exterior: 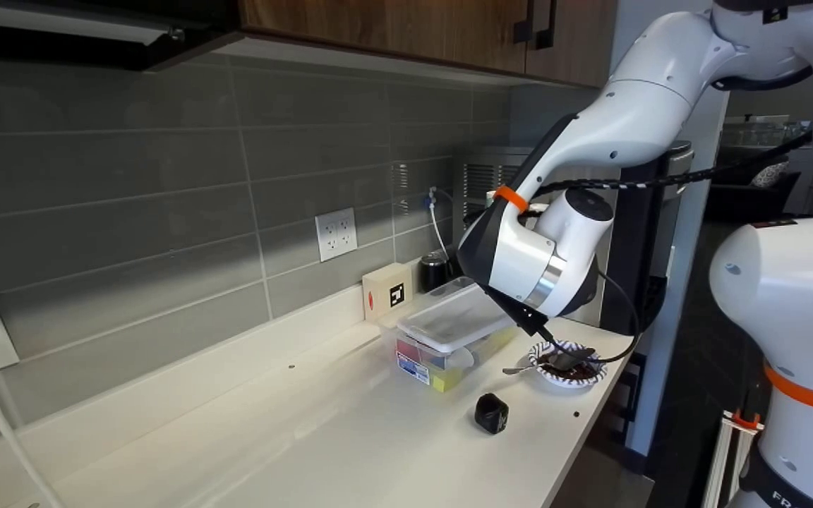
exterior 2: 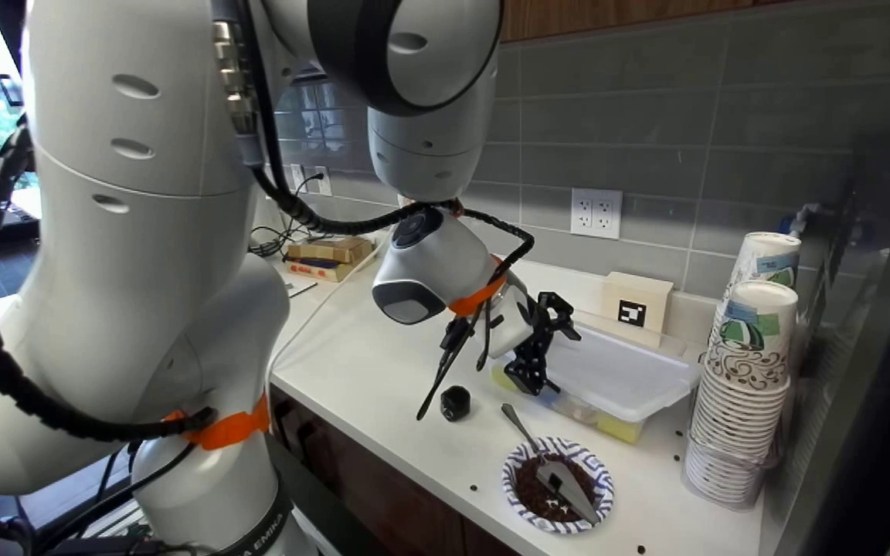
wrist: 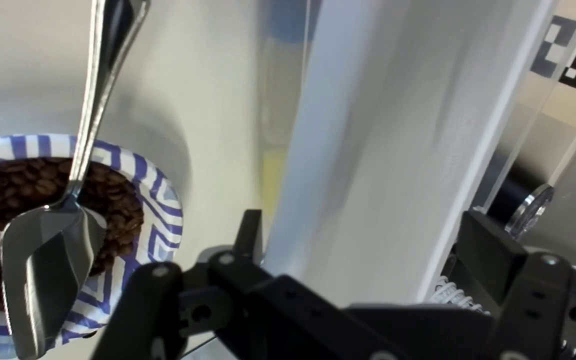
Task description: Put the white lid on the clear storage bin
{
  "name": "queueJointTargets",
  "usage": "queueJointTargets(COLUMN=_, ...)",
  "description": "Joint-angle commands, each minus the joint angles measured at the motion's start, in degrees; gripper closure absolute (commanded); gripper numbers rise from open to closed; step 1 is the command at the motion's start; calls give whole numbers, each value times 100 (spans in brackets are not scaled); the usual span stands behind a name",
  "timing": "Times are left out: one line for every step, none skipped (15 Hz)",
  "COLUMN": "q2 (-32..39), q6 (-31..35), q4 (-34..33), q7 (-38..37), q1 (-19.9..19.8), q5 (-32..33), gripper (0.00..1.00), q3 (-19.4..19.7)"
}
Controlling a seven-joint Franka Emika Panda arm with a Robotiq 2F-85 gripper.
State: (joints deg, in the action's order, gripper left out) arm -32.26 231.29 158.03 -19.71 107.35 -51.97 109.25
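The white lid (exterior: pixel 459 316) lies over the clear storage bin (exterior: pixel 442 372), out of line with its rim. A strip of transparent rim shows beyond the lid's wall-side edge in both exterior views. Red and yellow contents show through the bin's walls. My gripper (exterior 2: pixel 562 360) hangs over the lid's counter-front side in an exterior view. From the wrist camera, the gripper (wrist: pixel 363 222) is spread wide, one finger past each long edge of the lid (wrist: pixel 398 150), holding nothing. Whether the fingers touch the lid, I cannot tell.
Close to the bin is a patterned bowl (exterior 2: pixel 604 490) of coffee beans with a metal server (exterior 2: pixel 568 486) in it. A small black object (exterior 2: pixel 455 403) sits on the counter. Stacked paper cups (exterior 2: pixel 746 394) and a marker box (exterior: pixel 387 288) stand near the bin.
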Motion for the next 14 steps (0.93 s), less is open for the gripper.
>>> queueJointTargets(q2=34, q6=-234, q4=1, q7=502, q1=255, q5=-350, gripper=0, q3=201)
queueJointTargets(q2=104, q6=-359, q4=-18, q7=629, q1=335, q5=-521, gripper=0, q3=227)
queueJointTargets(q2=139, q6=-455, q4=-38, q7=784, q1=403, q5=-696, gripper=0, q3=239)
queueJointTargets(q2=153, q6=-546, q4=-65, q7=940, q1=459, q5=-867, gripper=0, q3=229)
queueJointTargets(q2=144, q6=-569, q4=-88, q7=1047, q1=514, q5=-962, gripper=0, q3=234)
queueJointTargets(q2=120, q6=-591, q4=-111, q7=1163, q1=586, q5=-1051, gripper=0, q3=256)
queueJointTargets(q2=94, q6=-624, q4=-131, q7=1262, q1=637, q5=-1115, gripper=0, q3=257)
queueJointTargets(q2=201, q6=-729, q4=-116, q7=1204, q1=780, q5=-1072, gripper=0, q3=369)
queueJointTargets(q2=199, q6=-720, q4=-158, q7=1255, q1=871, q5=-1085, gripper=0, q3=425)
queueJointTargets(q2=216, q6=-716, q4=-197, q7=1298, q1=931, q5=-1088, gripper=0, q3=465)
queueJointTargets(q2=243, q6=-718, q4=-220, q7=1309, q1=952, q5=-1067, gripper=0, q3=468)
queueJointTargets(q2=276, q6=-694, q4=-252, q7=1312, q1=990, q5=-1061, gripper=0, q3=484)
queueJointTargets(q2=306, q6=-686, q4=-269, q7=1323, q1=1008, q5=-1053, gripper=0, q3=491)
queueJointTargets(q2=328, q6=-685, q4=-300, q7=1372, q1=1051, q5=-1075, gripper=0, q3=527)
